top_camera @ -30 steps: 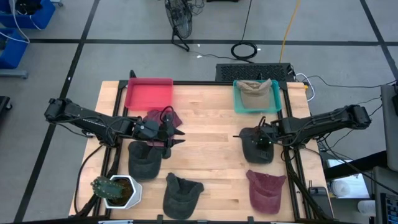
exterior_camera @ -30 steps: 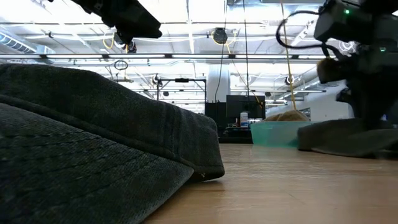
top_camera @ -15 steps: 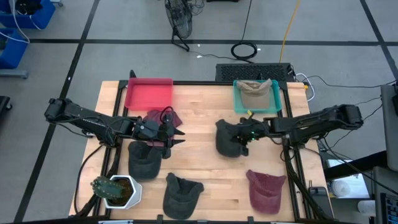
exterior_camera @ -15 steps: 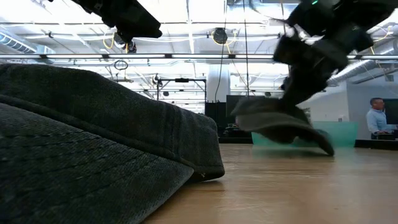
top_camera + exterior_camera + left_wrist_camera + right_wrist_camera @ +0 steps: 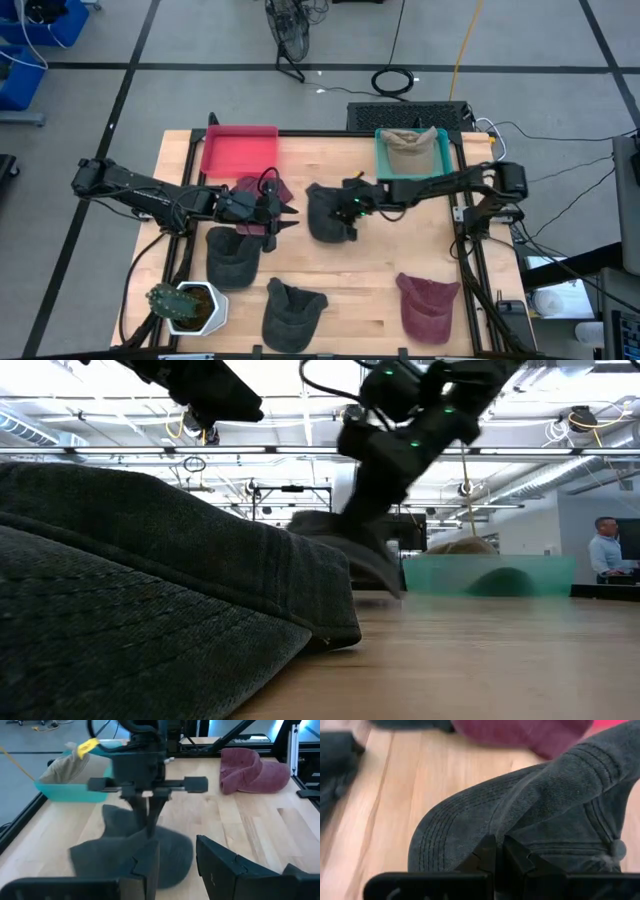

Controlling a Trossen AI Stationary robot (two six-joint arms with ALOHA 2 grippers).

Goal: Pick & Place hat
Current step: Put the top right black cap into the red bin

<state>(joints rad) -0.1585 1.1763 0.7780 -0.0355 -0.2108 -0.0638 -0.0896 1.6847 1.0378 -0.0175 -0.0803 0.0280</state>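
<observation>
Right claw [image 5: 350, 207], clamped on the dark grey denim cap [image 5: 328, 213], is carrying it leftward from the right side to mid wooden worktop [image 5: 330, 150], toward the waiting, half-parted left claw [image 5: 283, 220], suggesting a handover.

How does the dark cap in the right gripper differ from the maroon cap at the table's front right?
The dark cap is charcoal grey; the maroon cap is dark red. The dark cap is pinched in the shut right gripper near the table's middle; the maroon cap lies free on the wood at the front right, nothing touching it. Both are soft brimmed caps.
</observation>
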